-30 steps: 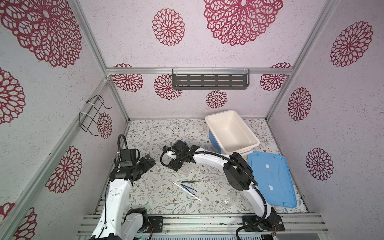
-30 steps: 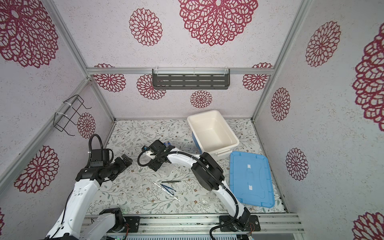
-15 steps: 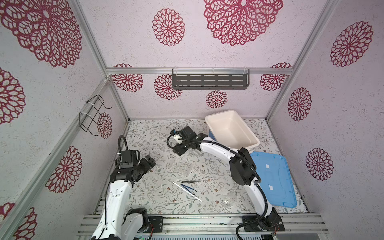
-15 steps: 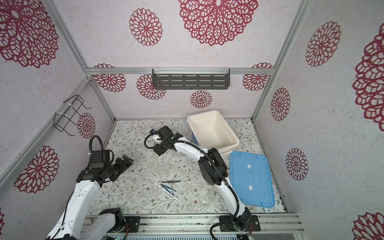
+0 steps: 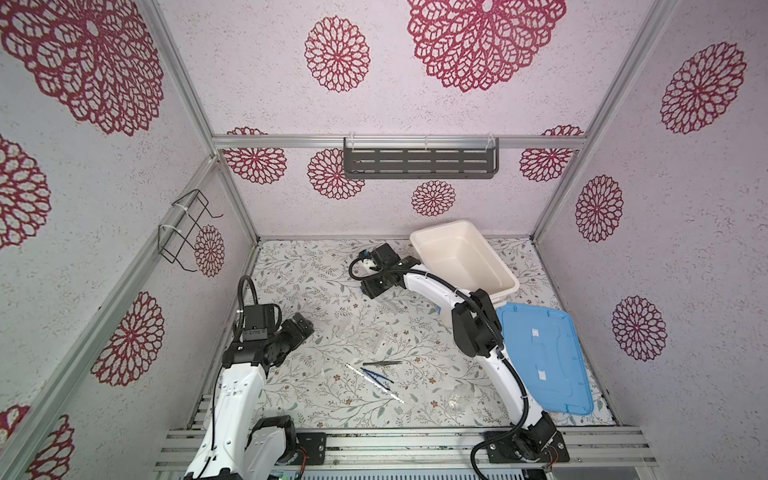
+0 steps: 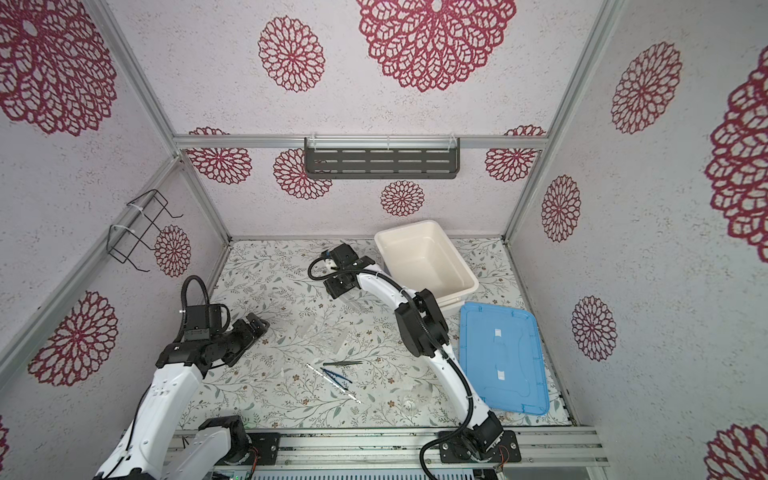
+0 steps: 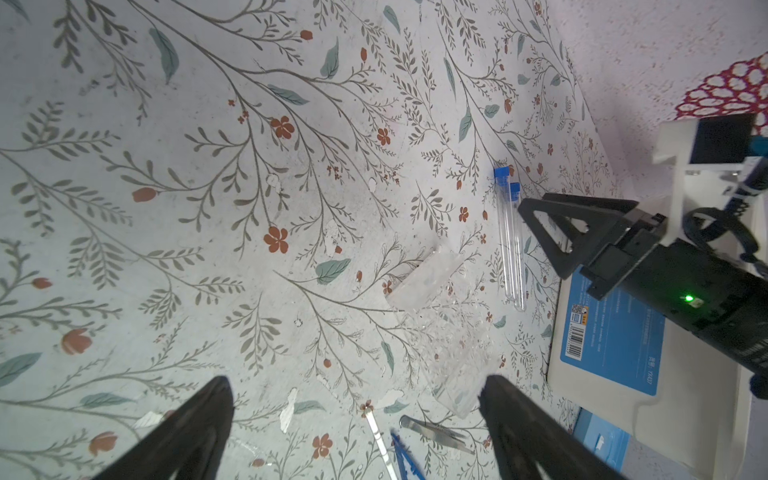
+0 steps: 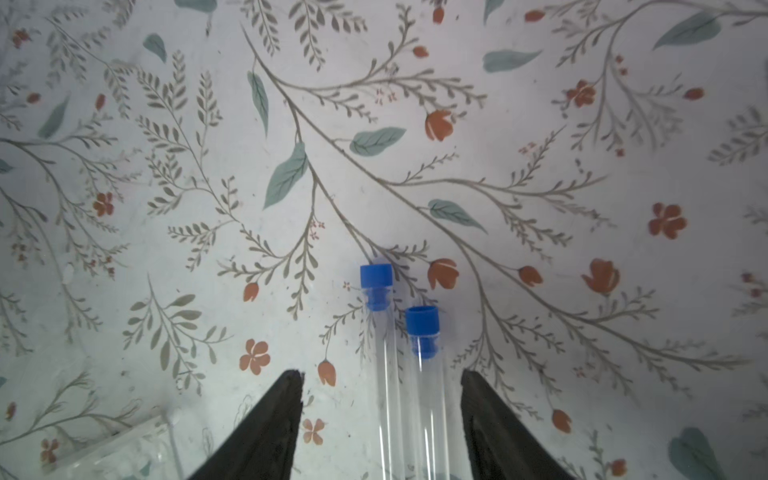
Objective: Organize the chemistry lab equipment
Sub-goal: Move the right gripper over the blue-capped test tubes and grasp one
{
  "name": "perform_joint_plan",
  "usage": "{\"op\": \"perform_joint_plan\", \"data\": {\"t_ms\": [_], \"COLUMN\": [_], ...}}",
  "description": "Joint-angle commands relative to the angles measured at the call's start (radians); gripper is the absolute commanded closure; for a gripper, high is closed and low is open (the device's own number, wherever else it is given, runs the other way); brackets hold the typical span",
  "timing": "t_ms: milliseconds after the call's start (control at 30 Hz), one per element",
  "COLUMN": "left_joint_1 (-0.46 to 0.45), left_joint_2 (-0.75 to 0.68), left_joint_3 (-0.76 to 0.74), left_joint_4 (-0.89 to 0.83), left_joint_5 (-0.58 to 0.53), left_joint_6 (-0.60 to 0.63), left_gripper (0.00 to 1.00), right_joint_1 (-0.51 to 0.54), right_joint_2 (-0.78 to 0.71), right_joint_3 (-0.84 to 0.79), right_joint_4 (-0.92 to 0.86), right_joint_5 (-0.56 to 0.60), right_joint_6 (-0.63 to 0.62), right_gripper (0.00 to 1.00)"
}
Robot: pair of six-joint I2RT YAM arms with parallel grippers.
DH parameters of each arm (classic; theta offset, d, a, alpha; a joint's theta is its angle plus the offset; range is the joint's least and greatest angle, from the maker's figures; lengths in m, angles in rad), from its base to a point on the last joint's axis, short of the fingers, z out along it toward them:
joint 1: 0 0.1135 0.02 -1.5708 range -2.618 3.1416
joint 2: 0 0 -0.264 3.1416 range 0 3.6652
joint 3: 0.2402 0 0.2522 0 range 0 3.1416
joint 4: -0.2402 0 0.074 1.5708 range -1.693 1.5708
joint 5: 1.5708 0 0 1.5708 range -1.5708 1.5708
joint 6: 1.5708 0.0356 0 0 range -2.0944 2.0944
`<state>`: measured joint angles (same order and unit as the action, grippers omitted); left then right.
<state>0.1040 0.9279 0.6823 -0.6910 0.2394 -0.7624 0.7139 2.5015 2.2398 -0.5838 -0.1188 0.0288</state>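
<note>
Two clear tubes with blue caps [image 8: 409, 374] lie side by side on the floral table. My right gripper [image 8: 382, 374] stands open astride them, one finger close to the nearer tube, the other with a gap. In both top views this gripper [image 5: 379, 290] is beside the white tub. My left gripper [image 7: 356, 380] is wide open and empty, at the left of a top view [image 5: 305, 328]. The see-through tube holder [image 7: 449, 345] lies mid-table. Dark tweezers [image 5: 382, 363], blue tweezers [image 5: 376, 376] and a thin white stick [image 5: 353, 370] lie near the front. A small clear vessel [image 5: 459, 400] stands front right.
The big white tub [image 5: 440, 227] sits at the back right, with the flat blue lid [image 5: 540, 357] in front of it. A dark shelf [image 5: 419, 163] hangs on the back wall. A wire basket [image 5: 187, 228] hangs on the left wall.
My right arm has swung from mid-table toward the back right, and its jaws have narrowed around the tubes. The left arm has barely moved.
</note>
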Motion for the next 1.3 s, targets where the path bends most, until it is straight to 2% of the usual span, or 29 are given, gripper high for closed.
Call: {"op": "perform_joint_plan", "data": {"t_ms": [0,500,800,1033,1267], "left_joint_1": [0.005,0.003,0.003,0.003,0.002], "left_joint_2": [0.000,0.000,0.012,0.014,0.020], "left_joint_3": [-0.003,-0.018,-0.024,-0.026,-0.026], "left_joint_4": [0.031,0.042,0.056,0.060,0.068], "left_joint_5": [0.011,0.022,0.029,0.032,0.035], "left_joint_6": [-0.015,-0.026,-0.037,-0.041,-0.049], "left_gripper": [0.03,0.03,0.02,0.03,0.02], "right_joint_1": [-0.016,-0.051,-0.059,-0.060,-0.060], "right_joint_2": [-0.019,0.015,0.046,0.072,0.116], "right_joint_3": [0.027,0.027,0.032,0.053,0.091], "right_joint_4": [-0.008,-0.010,-0.005,0.012,0.023], "right_joint_5": [0.013,0.005,-0.006,0.020,0.054], "right_joint_6": [0.036,0.022,-0.018,-0.004,0.019], "right_gripper": [0.40,0.48,0.49,0.49,0.56]}}
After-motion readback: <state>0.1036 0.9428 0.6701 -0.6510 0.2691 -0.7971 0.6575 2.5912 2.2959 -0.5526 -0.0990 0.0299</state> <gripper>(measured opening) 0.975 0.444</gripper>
